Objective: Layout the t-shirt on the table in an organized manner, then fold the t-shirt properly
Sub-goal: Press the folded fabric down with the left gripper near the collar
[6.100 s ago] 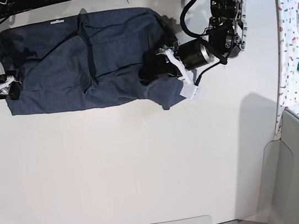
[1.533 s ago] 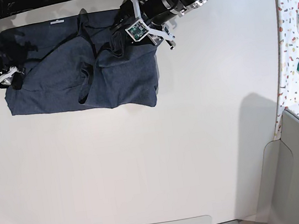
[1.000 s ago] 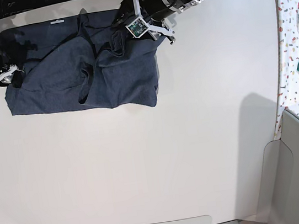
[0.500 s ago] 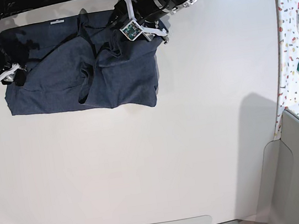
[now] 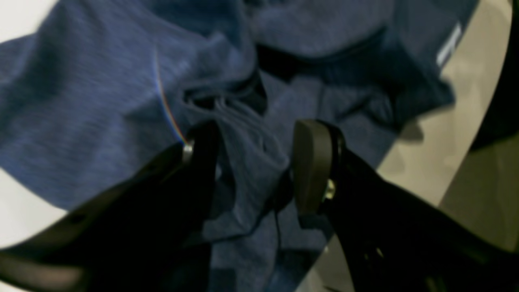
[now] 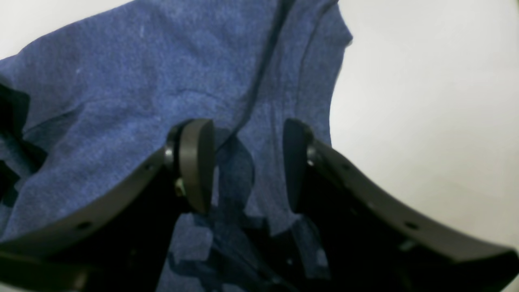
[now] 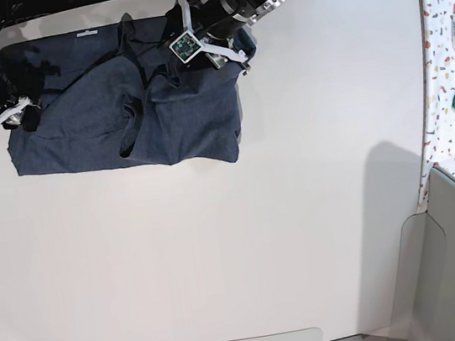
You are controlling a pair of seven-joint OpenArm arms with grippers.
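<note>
- The dark navy-blue heathered cloth t-shirt point(image 7: 116, 101) is lying bunched on the white matte desk point(image 7: 238, 245).
- Left gripper point(image 5: 253, 162) fingers are part open around a raised fold, likely for spreading.
- Right gripper point(image 6: 247, 162) fingers are part open over the shirt, holding nothing.

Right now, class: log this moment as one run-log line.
shirt: rumpled, partly folded, table's far edge | left gripper: part open around a fold | right gripper: part open, empty | fold: unfinished
</note>
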